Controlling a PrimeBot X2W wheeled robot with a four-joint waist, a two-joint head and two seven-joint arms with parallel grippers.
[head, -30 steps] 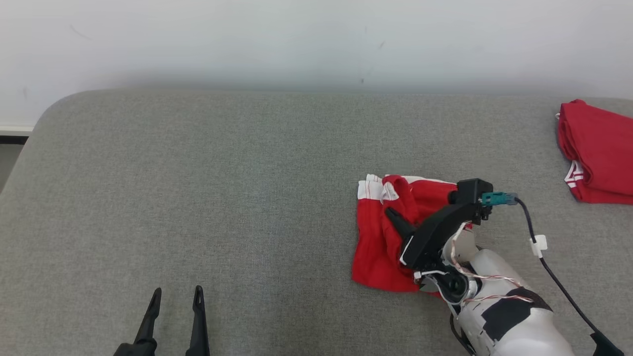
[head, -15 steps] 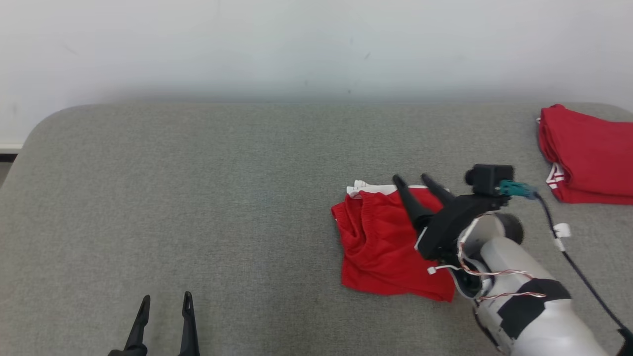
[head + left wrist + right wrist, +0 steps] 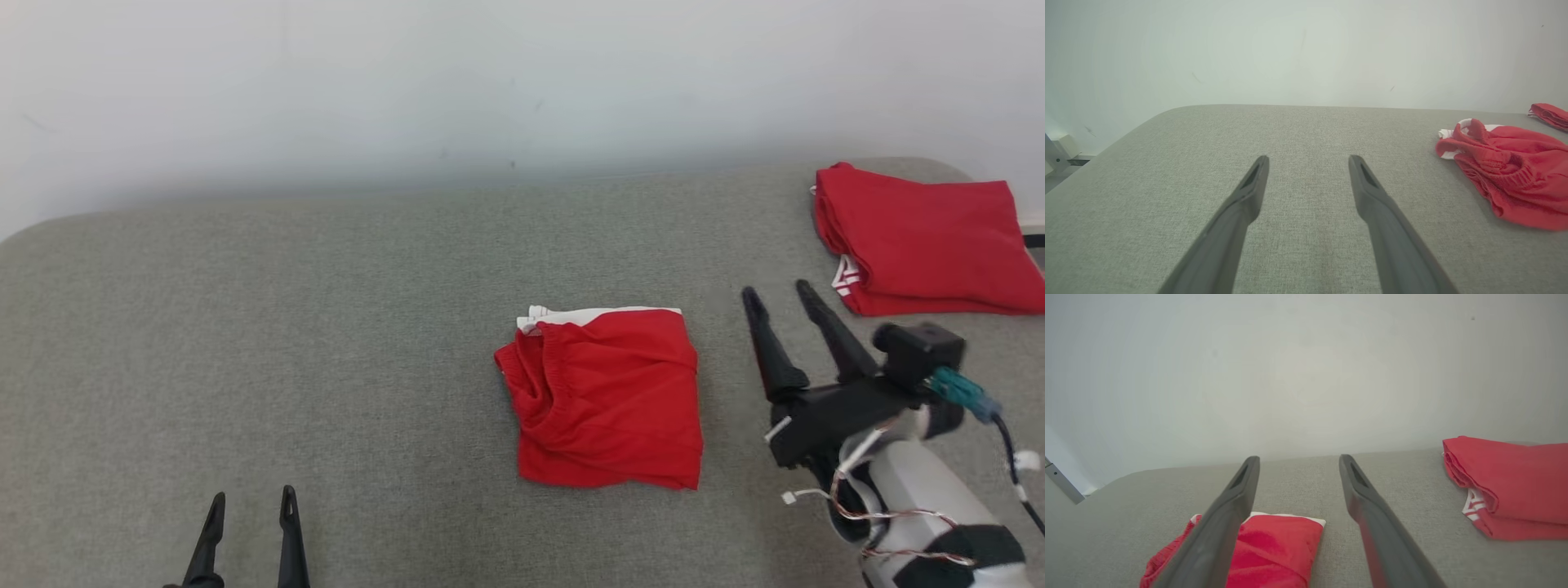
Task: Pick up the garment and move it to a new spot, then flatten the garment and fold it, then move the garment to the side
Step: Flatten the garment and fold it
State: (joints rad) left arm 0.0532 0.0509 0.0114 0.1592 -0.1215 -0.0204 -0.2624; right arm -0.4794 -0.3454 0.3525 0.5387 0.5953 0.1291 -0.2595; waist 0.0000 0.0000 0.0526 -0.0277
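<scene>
The garment (image 3: 606, 396) is a pair of red shorts with a white band, folded into a rough square in the middle of the grey padded surface (image 3: 326, 327). It also lies at the right of the left wrist view (image 3: 1506, 179) and at the bottom of the right wrist view (image 3: 1274, 549). My right gripper (image 3: 780, 291) hovers open just right of the garment, apart from it, with nothing between its fingers. My left gripper (image 3: 251, 496) stands open and empty at the lower left, far from the garment.
A stack of folded red garments (image 3: 922, 241) lies at the back right corner of the surface, and also at the right of the right wrist view (image 3: 1511, 484). A pale wall (image 3: 490, 82) runs behind. Bare grey surface spreads to the left.
My right gripper has let go of the garment, opened and drawn back to its right. The garment now lies folded flat. The head camera has turned right, shifting everything left.
</scene>
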